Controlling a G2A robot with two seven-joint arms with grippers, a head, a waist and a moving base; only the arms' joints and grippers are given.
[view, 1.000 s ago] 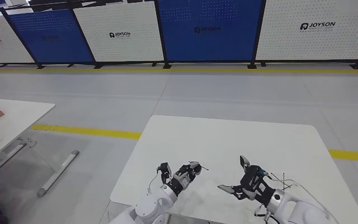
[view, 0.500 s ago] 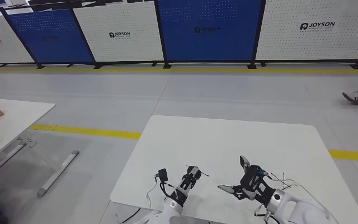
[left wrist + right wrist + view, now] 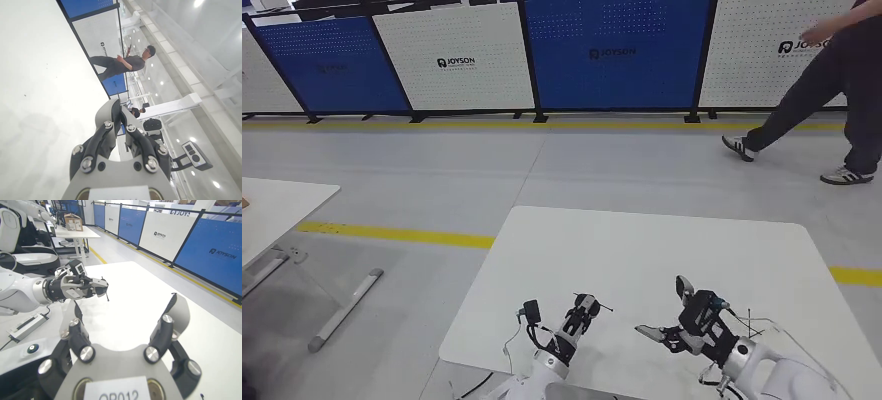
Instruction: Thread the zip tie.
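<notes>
A thin black zip tie [image 3: 107, 297] sticks out both sides of my left gripper [image 3: 103, 287], which is shut on it and held well above the white table [image 3: 143, 283]. In the top view that gripper [image 3: 587, 305] is near the table's front edge, left of centre, with the zip tie [image 3: 602, 306] poking out toward the right. My right gripper [image 3: 663, 309] hovers a short way to its right, open with nothing between its fingers [image 3: 173, 300]. From the right wrist, the right gripper [image 3: 125, 304] faces the left one. In the left wrist view my left gripper [image 3: 118, 107] has its pads pressed together.
The table [image 3: 642, 250] stretches bare toward the far side. Thin black cables [image 3: 752, 322] lie beside the right arm. A second white table [image 3: 272, 205] stands to the left across the floor. A flat grey device [image 3: 28, 323] lies below the left arm.
The left wrist has turned and its gripper has settled slightly lower, still holding the zip tie. The right gripper has drifted a little to the right.
</notes>
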